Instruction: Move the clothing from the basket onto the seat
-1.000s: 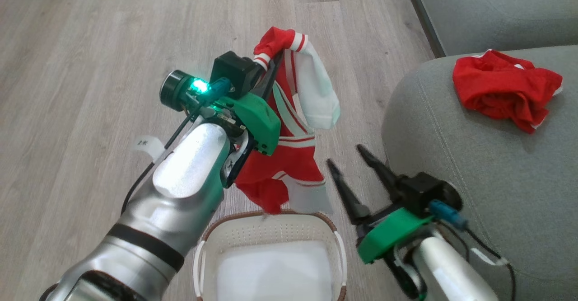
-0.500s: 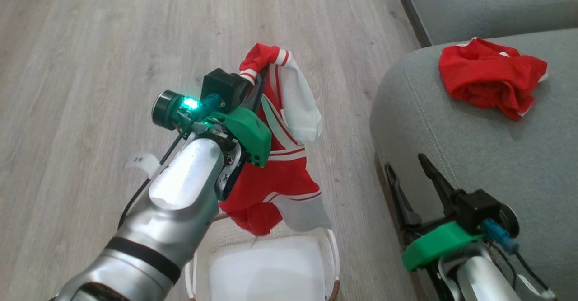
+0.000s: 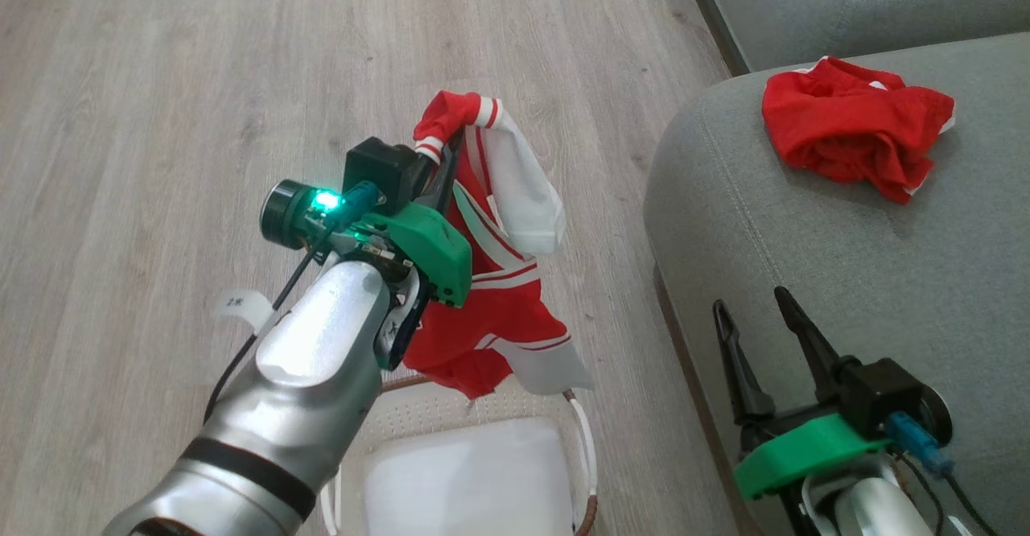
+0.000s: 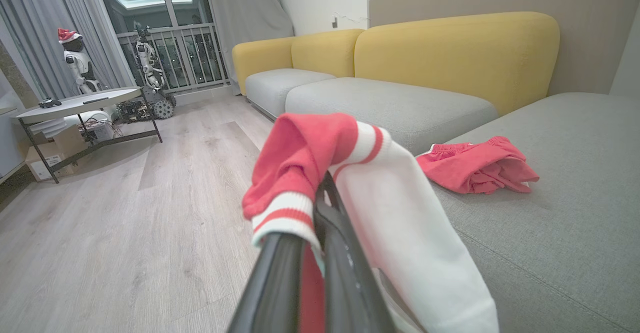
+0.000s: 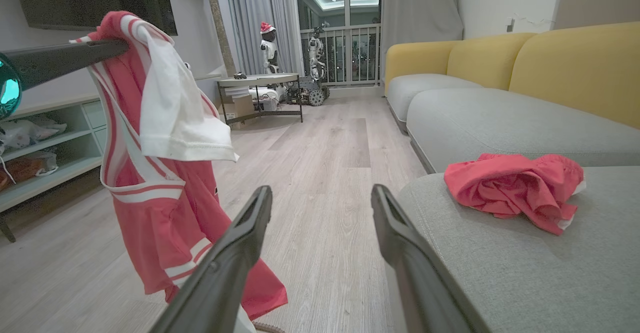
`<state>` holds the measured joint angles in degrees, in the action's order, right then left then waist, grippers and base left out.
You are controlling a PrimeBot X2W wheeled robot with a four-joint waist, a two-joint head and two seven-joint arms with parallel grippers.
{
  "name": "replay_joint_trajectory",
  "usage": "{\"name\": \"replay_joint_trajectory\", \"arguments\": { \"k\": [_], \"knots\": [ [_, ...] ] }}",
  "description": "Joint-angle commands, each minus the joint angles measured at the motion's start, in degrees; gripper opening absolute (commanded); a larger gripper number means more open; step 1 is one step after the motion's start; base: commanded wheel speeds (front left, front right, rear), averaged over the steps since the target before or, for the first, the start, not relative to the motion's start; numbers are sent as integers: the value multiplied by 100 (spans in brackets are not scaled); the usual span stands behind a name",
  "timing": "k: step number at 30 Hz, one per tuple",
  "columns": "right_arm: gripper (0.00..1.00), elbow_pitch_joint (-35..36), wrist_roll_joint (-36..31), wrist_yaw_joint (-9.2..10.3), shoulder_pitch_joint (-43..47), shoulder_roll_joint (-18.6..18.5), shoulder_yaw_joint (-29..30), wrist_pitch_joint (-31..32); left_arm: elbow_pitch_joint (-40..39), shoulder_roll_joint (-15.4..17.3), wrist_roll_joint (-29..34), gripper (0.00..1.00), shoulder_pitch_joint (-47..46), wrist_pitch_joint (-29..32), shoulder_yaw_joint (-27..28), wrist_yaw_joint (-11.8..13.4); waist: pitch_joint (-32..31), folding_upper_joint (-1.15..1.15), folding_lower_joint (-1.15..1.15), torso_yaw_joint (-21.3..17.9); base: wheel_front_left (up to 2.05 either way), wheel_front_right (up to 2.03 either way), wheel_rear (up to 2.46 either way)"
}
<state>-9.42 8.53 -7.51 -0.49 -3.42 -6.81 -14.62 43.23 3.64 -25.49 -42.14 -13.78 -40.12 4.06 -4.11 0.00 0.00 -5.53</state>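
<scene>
My left gripper is shut on a red and white jersey, which hangs from its fingers above the cream basket; the jersey's hem dangles near the basket's far rim. In the left wrist view the jersey drapes over the closed fingers. A second red garment lies crumpled on the grey-green seat, also seen as the red garment in the right wrist view. My right gripper is open and empty over the seat's front edge. The basket's white bottom is bare.
Pale wood floor spreads to the left and ahead. More sofa sections with yellow backs stand beyond the seat. A low round table and a shelf unit stand farther off. A paper tag hangs by my left arm.
The camera has shifted, with the scene sliding left and slightly up. My right gripper has moved right, from beside the basket to over the seat's edge. The jersey stays held above the basket.
</scene>
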Motion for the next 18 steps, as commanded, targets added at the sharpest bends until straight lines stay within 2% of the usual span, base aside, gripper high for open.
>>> {"name": "replay_joint_trajectory", "arguments": {
  "k": [1, 9, 18],
  "knots": [
    [100, 224, -65, 2, -170, 43, -130, -29, -193, 159, -32, 0, -325, -92, 214, 27, 0, 0, 0, 8, 0, 0, 0],
    [100, -131, 156, 2, -434, 46, -880, 5, -224, 126, -5, 0, -469, -30, 93, 0, -7, 0, 0, 169, 0, 0, 0],
    [100, -1324, 418, 2, -1355, 49, -2039, -29, -348, 41, 3, 0, -586, 40, -108, -26, 2, 0, 0, 474, 0, 0, 0]
  ]
}}
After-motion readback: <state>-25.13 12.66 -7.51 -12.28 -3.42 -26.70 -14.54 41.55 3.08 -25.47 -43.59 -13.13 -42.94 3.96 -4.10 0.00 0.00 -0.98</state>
